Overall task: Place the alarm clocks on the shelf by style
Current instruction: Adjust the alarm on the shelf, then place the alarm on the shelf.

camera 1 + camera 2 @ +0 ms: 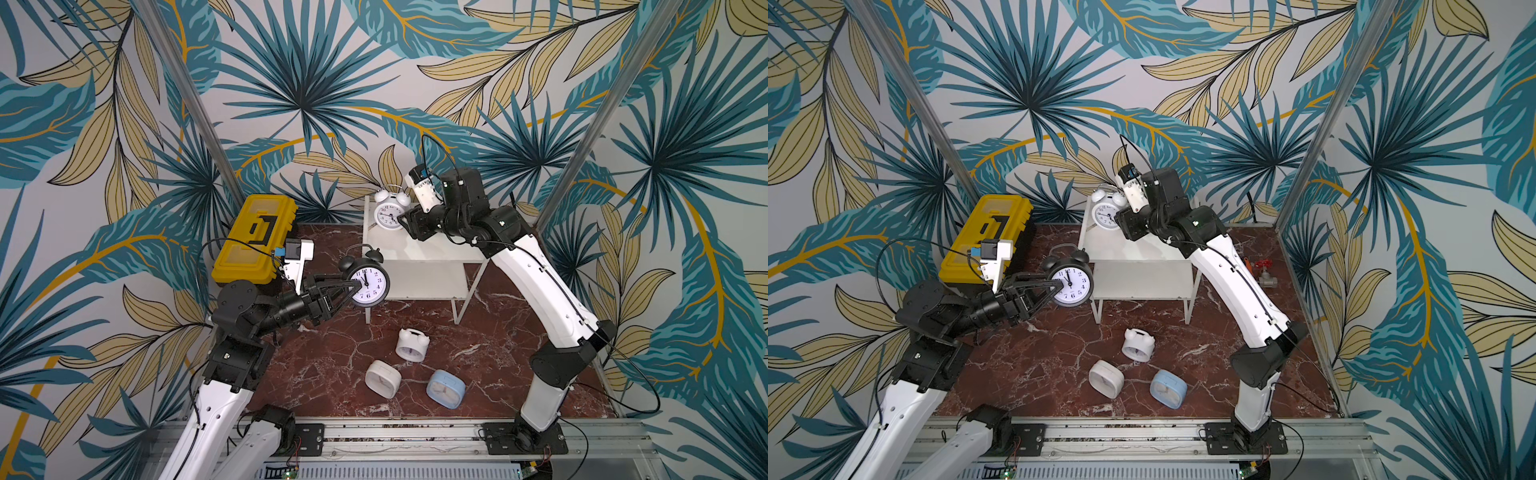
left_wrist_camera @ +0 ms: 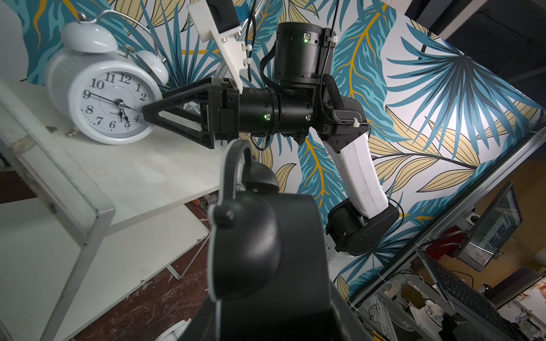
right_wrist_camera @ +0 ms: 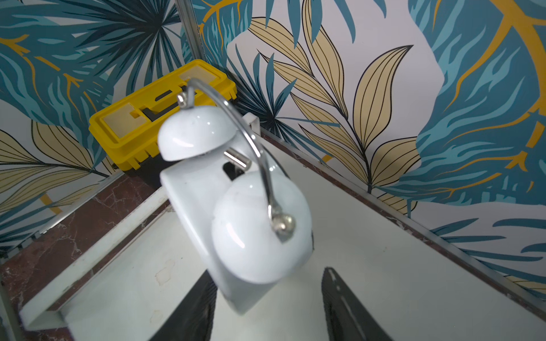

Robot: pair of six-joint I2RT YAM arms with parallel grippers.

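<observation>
Nearest to you, lower than your left gripper (image 1: 356, 287) and on its near side, three clocks lay on the table (image 1: 316, 374): the white square clock (image 1: 382, 377), the light blue clock (image 1: 445, 388) and the white bell clock (image 1: 411, 344). Your left gripper was clenched on the black bell clock (image 1: 374, 286) and held it upright in the air, just beside the near corner of the shelf (image 1: 432, 245). Farther on, your right gripper (image 1: 402, 219) had its jaws apart around the standing white bell clock (image 1: 388, 212) on the top board. One finger was clear of it, so I judge it was not gripped. The step in hand was to bring the black clock to its own kind. The next move, I think, called for carrying it over the raised edge and setting it beside the white one, with the right arm out of the way.
</observation>
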